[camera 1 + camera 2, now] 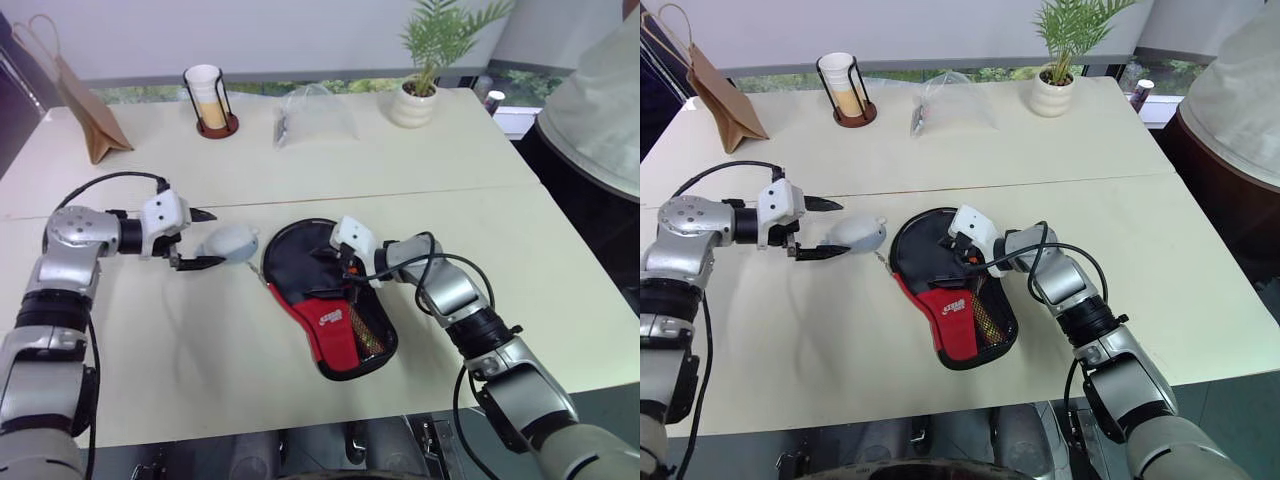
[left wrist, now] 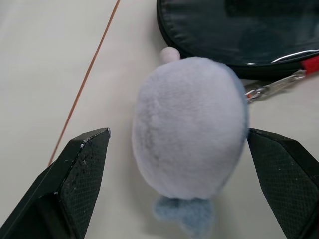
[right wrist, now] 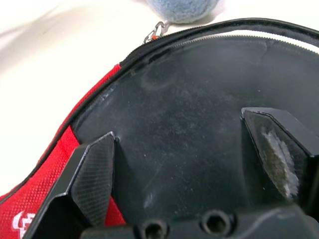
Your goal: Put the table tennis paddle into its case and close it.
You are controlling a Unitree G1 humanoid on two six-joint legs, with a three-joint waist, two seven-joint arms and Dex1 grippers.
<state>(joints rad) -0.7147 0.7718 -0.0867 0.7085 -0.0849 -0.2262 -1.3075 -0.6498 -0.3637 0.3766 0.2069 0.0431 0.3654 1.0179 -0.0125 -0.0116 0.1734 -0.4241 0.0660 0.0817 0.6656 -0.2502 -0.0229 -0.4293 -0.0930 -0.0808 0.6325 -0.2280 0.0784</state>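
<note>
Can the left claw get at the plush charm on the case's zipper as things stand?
Probably yes: the left claw is open with the plush charm sitting between its fingers, nothing in between, beside the case.

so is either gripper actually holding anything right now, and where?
Nothing is held. The left gripper is open, fingers either side of the plush charm without touching it. The right gripper is open over the case.
</note>
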